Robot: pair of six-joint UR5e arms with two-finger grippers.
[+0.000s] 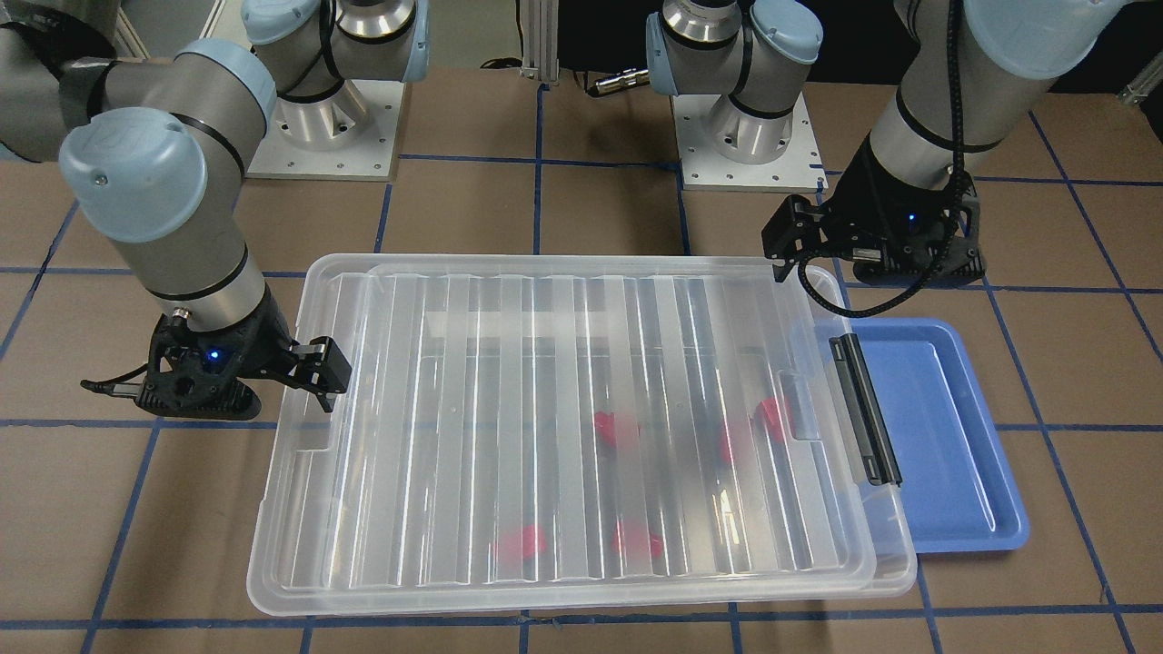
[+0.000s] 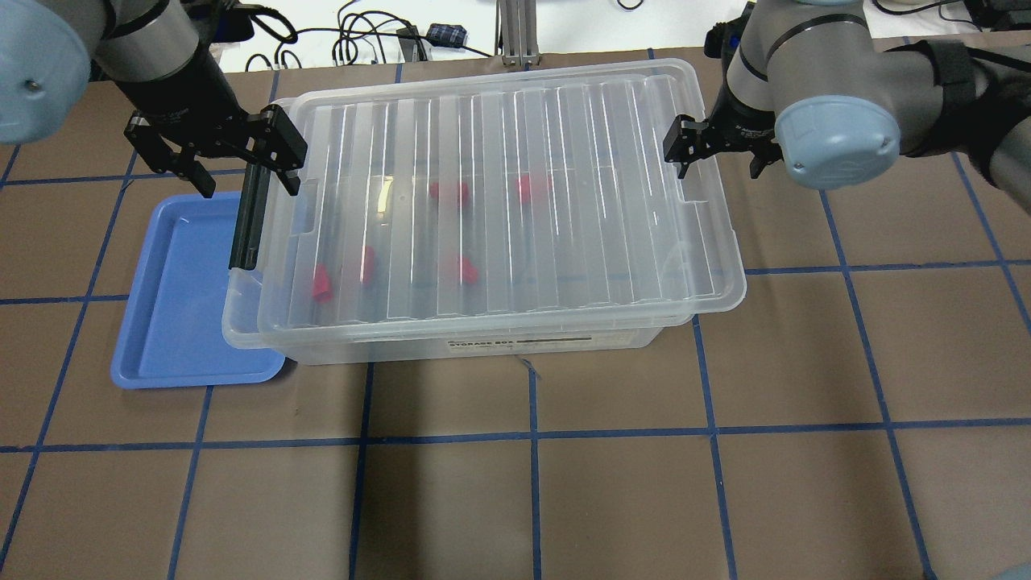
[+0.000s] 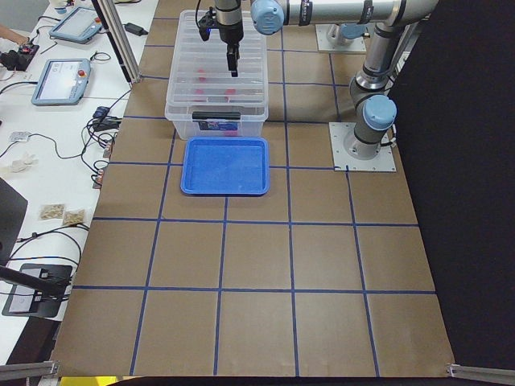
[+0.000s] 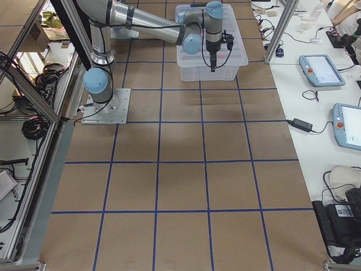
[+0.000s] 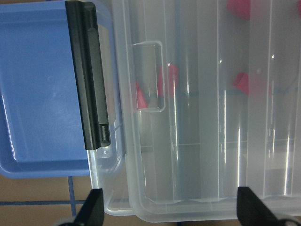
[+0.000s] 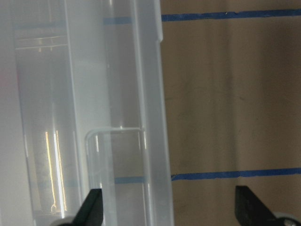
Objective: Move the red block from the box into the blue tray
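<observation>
My left jaws stand wide open and hold nothing. They hang over the end of the box where the black latch bar lies. My right jaws are also open and hold nothing, and they hang above the rim at the opposite end, with one finger on each side of it. The ribbed lid is on the box. Five red blocks lie inside under the lid, apart from each other. The blue tray rests on the bench at the latch end, and the box rim overhangs its edge.
</observation>
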